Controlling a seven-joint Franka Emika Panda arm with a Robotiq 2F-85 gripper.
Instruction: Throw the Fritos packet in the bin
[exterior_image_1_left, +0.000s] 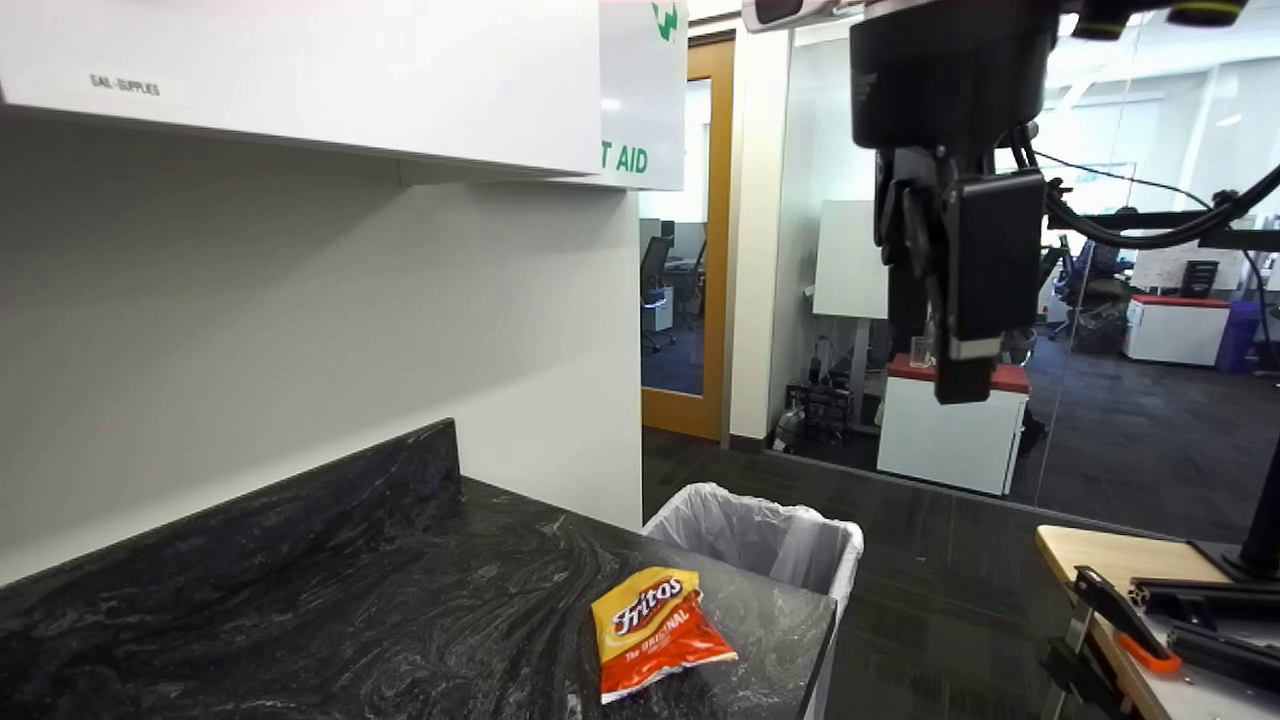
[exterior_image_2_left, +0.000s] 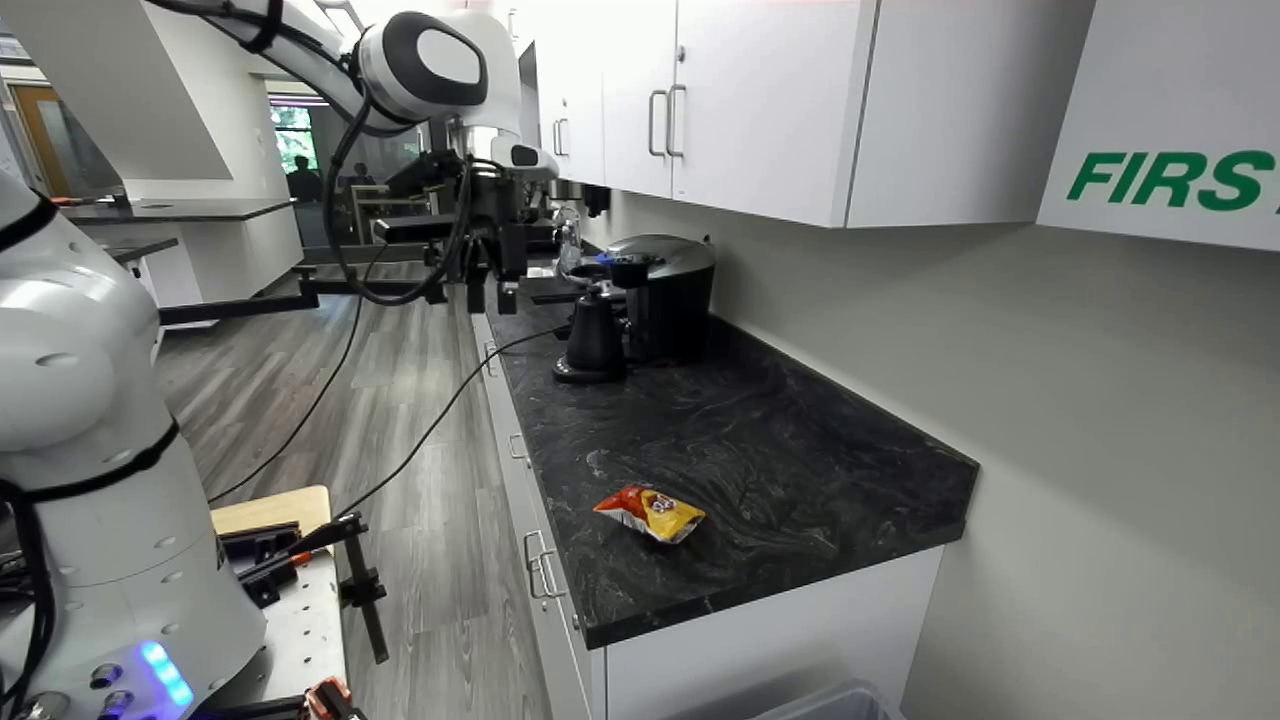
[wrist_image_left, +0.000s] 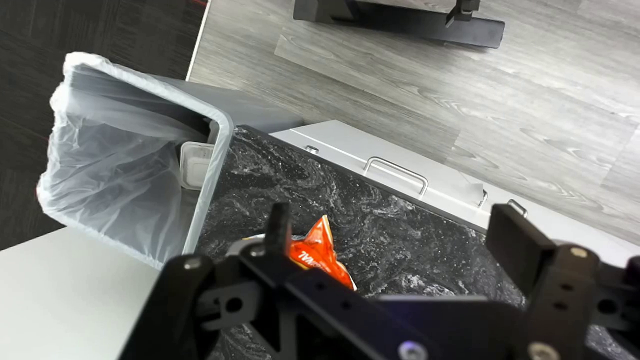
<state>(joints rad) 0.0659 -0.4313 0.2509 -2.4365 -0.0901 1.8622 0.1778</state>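
The Fritos packet, orange-red and yellow, lies on the dark counter near its end in both exterior views (exterior_image_1_left: 660, 635) (exterior_image_2_left: 652, 513). In the wrist view the packet (wrist_image_left: 320, 252) is partly hidden behind the left finger. The grey bin with a whitish liner stands on the floor against the counter's end (exterior_image_1_left: 848, 560); its rim shows in the wrist view (wrist_image_left: 212, 172), and only a corner shows in an exterior view (exterior_image_2_left: 850, 698). My gripper (wrist_image_left: 400, 235) is open and empty, high above the counter and apart from the packet, as both exterior views show (exterior_image_1_left: 960, 375) (exterior_image_2_left: 492, 293).
White wall cabinets (exterior_image_2_left: 750, 110) hang over the dark counter (exterior_image_2_left: 760, 420). A black appliance (exterior_image_2_left: 675, 300) and a black grinder-like device (exterior_image_2_left: 592, 335) stand farther along it. A clear plastic container (wrist_image_left: 196, 165) lies inside the bin. A clamp (exterior_image_1_left: 1110, 610) sits on the robot's bench edge.
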